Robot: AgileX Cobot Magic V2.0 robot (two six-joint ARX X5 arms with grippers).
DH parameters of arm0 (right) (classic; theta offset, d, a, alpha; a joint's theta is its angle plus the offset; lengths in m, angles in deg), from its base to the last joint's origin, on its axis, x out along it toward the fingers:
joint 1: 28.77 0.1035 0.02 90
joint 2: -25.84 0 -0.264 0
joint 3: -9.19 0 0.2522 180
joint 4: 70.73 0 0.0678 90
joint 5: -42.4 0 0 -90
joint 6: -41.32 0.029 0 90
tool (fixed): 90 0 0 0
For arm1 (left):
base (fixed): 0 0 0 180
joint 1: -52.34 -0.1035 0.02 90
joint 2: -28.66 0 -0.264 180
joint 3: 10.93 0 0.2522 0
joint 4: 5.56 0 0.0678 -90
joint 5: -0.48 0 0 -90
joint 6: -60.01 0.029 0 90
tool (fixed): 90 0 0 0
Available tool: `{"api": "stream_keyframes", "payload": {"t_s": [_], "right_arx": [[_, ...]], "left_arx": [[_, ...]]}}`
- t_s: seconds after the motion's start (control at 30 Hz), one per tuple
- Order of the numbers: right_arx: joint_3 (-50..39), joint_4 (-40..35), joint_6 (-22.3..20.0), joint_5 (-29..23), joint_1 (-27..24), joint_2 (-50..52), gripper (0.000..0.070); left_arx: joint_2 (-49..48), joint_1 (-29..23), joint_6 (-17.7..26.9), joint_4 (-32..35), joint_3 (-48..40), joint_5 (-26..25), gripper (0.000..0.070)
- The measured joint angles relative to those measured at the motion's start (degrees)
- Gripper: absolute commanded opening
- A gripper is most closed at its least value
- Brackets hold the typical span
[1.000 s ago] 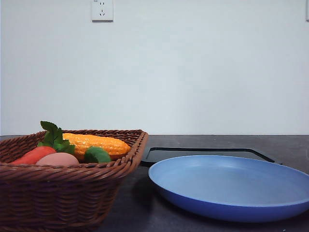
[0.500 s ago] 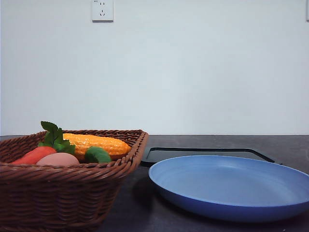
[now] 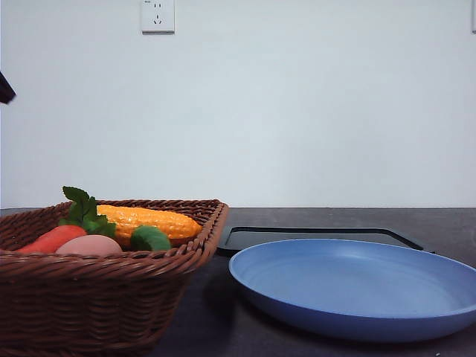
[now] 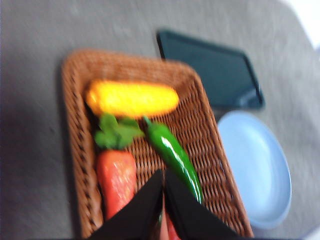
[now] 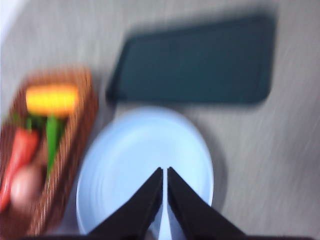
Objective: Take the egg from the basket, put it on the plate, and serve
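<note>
The egg [image 3: 89, 245] lay inside the basket [image 3: 97, 297], at its near side, next to the carrot [image 3: 50, 239] and in front of the corn cob [image 3: 149, 222]; a green pepper [image 3: 150, 239] lay just beside it toward the basket's right wall. The basket stood on the dark desk [image 3: 216, 320] to the left of the plate [image 3: 357, 290], close to it but not clearly touching. Behind the plate lay the flat black tray [image 3: 312, 234].

In the left wrist view, the left pincer [image 4: 163, 200] hung above the basket with its two dark fingers [image 4: 142, 207] drawn together so that only a thin slit showed between them, nothing held. Below its tips lay the carrot and the pepper; the view was blurred, and a reddish patch between the tips may have been the egg.

In the right wrist view, the right pincer [image 5: 165, 200] hung above the plate, fingers [image 5: 145, 205] likewise pressed nearly together and empty. The egg appeared there as a soft pink blur [image 5: 25, 186] in the basket's end.
</note>
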Motion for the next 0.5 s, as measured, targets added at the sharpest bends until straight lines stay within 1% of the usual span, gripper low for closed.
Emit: {"api": "stream_keyframes", "payload": {"t_s": [0.13, 0.2, 0.37, 0.4, 0.5], "right_arx": [[0.1, 2.9, -1.8, 0.7, 0.0, -4.9, 0.0], [0.1, 4.0, -2.4, 0.7, 0.0, -6.9, 0.0022], [0.1, 4.5, -3.8, 0.6, 0.8, -11.1, 0.0232], [0.1, 4.5, -3.8, 0.3, 1.1, -11.8, 0.0255], [0.1, 4.5, -4.2, -1.8, 2.3, -14.0, 0.0259]], "left_arx": [[2.7, 3.4, 1.5, -1.1, 0.4, -0.7, 0.001], [3.5, 4.7, 1.7, -1.1, 0.3, -1.1, 0.0051], [3.8, 6.8, 1.8, -0.9, 0.3, -1.4, 0.0246], [3.8, 7.0, 1.8, -0.8, 0.3, -1.5, 0.0271], [3.8, 7.3, 1.6, -0.6, 0.3, -1.5, 0.0301]]}}
